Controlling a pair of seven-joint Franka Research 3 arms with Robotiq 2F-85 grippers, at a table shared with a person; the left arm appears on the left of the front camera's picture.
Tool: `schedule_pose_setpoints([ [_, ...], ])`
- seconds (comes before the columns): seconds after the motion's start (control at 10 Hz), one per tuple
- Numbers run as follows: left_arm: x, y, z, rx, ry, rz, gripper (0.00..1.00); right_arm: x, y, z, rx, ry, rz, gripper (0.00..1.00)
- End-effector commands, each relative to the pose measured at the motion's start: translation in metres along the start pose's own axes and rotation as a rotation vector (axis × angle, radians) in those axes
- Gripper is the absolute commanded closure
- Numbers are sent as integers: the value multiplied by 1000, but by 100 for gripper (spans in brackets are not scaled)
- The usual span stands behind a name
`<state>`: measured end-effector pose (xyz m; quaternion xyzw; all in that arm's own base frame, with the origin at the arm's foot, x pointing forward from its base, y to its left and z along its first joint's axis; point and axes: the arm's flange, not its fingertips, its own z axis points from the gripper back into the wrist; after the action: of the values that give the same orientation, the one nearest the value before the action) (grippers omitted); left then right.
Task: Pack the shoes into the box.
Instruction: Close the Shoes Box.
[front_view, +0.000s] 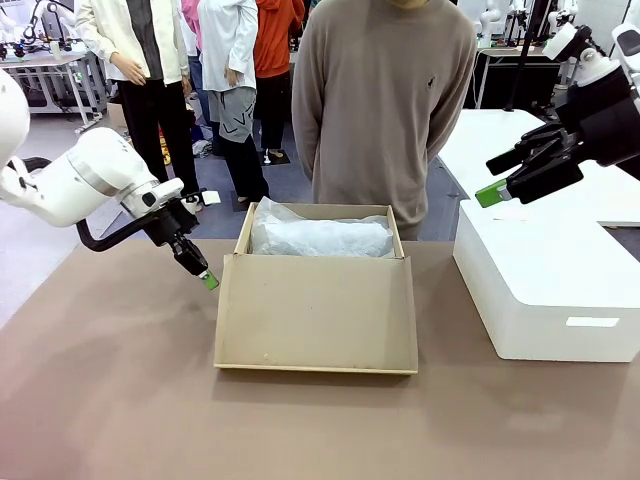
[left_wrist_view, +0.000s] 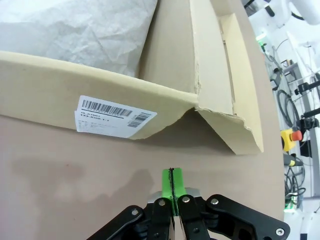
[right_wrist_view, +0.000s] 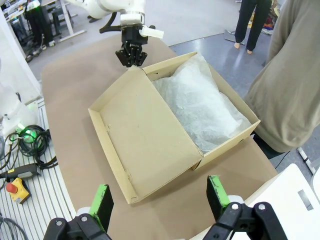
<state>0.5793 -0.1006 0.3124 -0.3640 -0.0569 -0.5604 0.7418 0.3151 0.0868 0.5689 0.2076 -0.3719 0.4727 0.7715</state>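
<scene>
box (left_wrist_view: 150, 95) just beyond left fingers (left_wrist_view: 167, 182)

White tissue (front_view: 320, 235) covers the inside of the box (front_view: 316, 312), so what lies under it is hidden. The print on the box's barcode label (left_wrist_view: 114, 116) is too small to read. The right hand (front_view: 490, 178) is cut off past its arm by the front view's right edge.
</scene>
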Motion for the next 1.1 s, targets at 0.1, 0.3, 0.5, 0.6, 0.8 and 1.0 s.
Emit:
schedule_pose_setpoints([
  [0.1,8,4,-13,-27,-35,-12,100,0,-3,-2,18,-26,18,0],
  [0.3,7,6,-23,-64,-44,-11,100,0,-3,-2,18,-26,18,0],
  [0.5,7,6,-30,-100,-50,-6,100,0,-3,-2,18,-26,18,0],
  [0.6,9,6,-33,-117,-54,-5,100,0,-3,-2,18,-26,18,0],
  [0.8,11,6,-38,-169,-61,1,100,0,-3,-2,18,-26,18,0],
  [1.0,12,6,-42,-224,-72,-4,100,0,-3,-2,18,-26,18,0],
])
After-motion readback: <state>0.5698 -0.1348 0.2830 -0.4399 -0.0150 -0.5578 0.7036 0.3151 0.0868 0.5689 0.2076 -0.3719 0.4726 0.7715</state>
